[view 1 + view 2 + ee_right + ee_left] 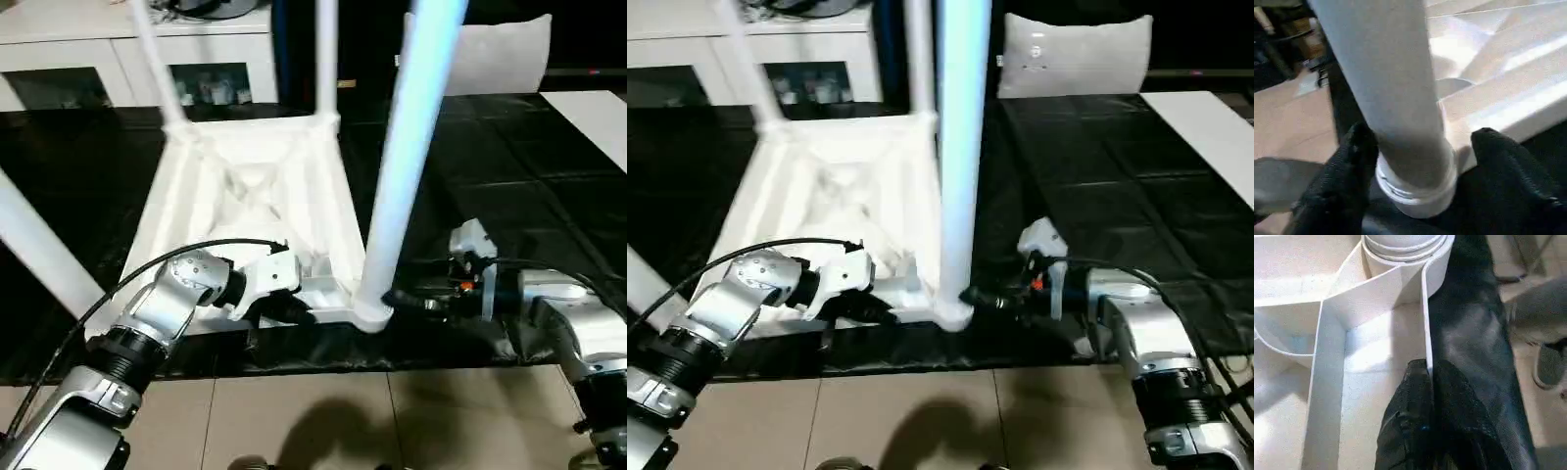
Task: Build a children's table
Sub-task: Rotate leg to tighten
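The children's table top (250,186) lies upside down, ribs up, on the black-covered work table (509,186). White legs stand in its two far corners (157,59) (326,54). A third leg (407,147) rises from the near right socket (370,311), and a fourth (39,255) slants across at the left. My left gripper (1429,377) is shut on the thin near rim of the top, close to that near right socket. My right gripper (1425,134) is open, with one black finger (1359,156) on each side of the near right leg's base.
The top's near rim lies close to the work table's front edge (294,357), with tiled floor (313,411) below. A white cabinet (98,49) and a white cushion (490,54) stand at the back. A white board (598,117) lies at the far right.
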{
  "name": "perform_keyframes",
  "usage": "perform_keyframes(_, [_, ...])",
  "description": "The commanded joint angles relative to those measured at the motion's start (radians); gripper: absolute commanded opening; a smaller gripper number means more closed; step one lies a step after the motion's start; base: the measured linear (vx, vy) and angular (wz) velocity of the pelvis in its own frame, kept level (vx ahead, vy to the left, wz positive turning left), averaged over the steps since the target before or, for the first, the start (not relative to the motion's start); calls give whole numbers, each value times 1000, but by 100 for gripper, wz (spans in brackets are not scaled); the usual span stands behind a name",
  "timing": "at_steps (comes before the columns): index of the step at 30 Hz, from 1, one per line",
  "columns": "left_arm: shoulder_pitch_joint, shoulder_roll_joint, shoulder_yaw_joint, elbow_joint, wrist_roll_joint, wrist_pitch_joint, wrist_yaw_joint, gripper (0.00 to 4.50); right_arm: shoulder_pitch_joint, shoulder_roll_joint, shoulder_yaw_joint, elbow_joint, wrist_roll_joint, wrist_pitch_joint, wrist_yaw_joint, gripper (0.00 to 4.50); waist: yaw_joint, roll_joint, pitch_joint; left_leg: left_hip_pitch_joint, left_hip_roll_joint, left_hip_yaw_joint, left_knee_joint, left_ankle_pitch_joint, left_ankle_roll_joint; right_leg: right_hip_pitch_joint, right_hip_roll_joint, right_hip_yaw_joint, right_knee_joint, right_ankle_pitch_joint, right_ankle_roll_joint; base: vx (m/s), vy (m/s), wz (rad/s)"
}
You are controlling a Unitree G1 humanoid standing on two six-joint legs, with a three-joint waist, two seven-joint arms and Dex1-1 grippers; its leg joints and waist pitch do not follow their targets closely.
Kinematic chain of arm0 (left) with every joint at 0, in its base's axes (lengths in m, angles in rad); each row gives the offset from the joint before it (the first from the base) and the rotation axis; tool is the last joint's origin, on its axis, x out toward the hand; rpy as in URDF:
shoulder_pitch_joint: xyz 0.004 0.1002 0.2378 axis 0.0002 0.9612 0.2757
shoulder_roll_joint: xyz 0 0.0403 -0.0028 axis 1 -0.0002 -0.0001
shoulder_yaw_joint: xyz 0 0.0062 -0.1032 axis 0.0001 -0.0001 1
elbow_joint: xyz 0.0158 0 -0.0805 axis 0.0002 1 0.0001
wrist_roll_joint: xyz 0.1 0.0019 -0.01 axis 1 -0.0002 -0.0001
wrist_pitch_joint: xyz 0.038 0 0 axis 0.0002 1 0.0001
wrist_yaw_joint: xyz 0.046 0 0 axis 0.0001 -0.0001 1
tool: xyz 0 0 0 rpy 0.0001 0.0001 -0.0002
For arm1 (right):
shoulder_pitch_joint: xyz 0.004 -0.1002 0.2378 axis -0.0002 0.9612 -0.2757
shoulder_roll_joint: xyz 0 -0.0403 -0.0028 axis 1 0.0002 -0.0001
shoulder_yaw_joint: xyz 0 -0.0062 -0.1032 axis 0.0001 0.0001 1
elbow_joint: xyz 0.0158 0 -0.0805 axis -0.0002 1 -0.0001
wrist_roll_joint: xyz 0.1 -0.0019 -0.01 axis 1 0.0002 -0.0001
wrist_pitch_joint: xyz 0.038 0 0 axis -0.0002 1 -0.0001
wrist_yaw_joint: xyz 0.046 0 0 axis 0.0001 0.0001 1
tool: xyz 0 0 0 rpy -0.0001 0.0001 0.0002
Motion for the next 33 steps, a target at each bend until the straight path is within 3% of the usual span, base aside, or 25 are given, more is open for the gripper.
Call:
perform_keyframes(1, [-11,2,-52,-9,11,-27,-67,0,-23,-8,20,-3,5,8,30,309,-2,-16,-78,-5,44,-3,-70,-111,85,68,-63,71,-59,-327,-109,0,0,0])
perform_keyframes(3, [-13,3,-55,-7,10,-33,-78,0,-28,-4,28,2,2,9,41,277,-2,-22,-76,-3,40,0,-70,-126,77,67,-63,73,-64,-369,-95,0,0,0])
perform_keyframes(8, [-17,1,-55,5,9,-54,-96,0,-32,9,41,9,11,22,83,237,6,-22,-74,4,37,3,-71,-140,66,62,-60,73,-75,-449,-60,0,0,0])
perform_keyframes(13, [-16,2,-57,14,5,-65,-103,0,-31,4,50,12,28,32,109,203,11,-21,-77,1,37,2,-71,-124,66,62,-59,74,-71,-428,-58,0,0,0])
perform_keyframes(19, [-14,-1,-52,23,0,-61,-106,0,-23,7,54,5,39,48,127,196,12,-21,-77,1,37,3,-70,-119,68,63,-59,74,-69,-416,-67,0,0,0])
perform_keyframes(22, [0,-24,-20,-4,-26,21,-65,0,2,43,36,-45,60,83,76,196,12,-15,-76,2,37,3,-70,-123,65,62,-58,73,-72,-428,-64,0,0,0])
perform_keyframes(23, [0,-24,-20,-4,-26,21,-65,0,2,43,36,-45,60,83,76,196,12,-18,-76,2,37,3,-70,-121,61,63,-59,72,-73,-429,-62,0,0,0])
perform_keyframes(24, [3,-44,4,-19,-35,80,-14,0,11,80,28,-70,49,107,-11,196,10,-14,-76,1,38,2,-72,-121,58,63,-58,73,-71,-426,-63,0,0,0])
perform_keyframes(26, [3,-65,24,-26,-37,123,43,0,5,123,25,-66,10,124,-125,196,4,-16,-72,3,33,3,-72,-140,46,61,-56,69,-80,-464,-48,0,0,0])
perform_keyframes(28, [4,-83,39,-31,-39,154,86,0,-2,157,20,-56,-20,135,-213,196,-11,-14,-67,7,22,3,-69,-185,22,58,-54,55,-97,-550,-12,0,0,0])
perform_keyframes(30, [5,-126,67,-34,-37,205,180,0,-30,243,-11,-14,-70,170,-415,196,-36,-12,-63,6,15,0,-66,-214,9,57,-50,41,-109,-595,19,0,0,0])
perform_keyframes(31, [3,-156,84,-35,-36,237,237,0,-50,297,-38,16,-90,178,-532,196,-58,-13,-61,-2,14,-5,-65,-240,4,64,-48,28,-116,-612,44,0,0,0])
perform_keyframes(32, [3,-163,88,-36,-36,244,249,0,-55,309,-44,23,-94,179,-556,195,-66,-6,-62,-1,16,-9,-63,-253,-1,65,-49,23,-117,-617,52,0,0,0])
perform_keyframes(33, [3,-167,90,-36,-36,249,257,0,-57,315,-48,26,-96,178,-571,195,-96,-1,-67,5,18,-15,-62,-287,8,70,-50,11,-130,-599,63,0,0,0])
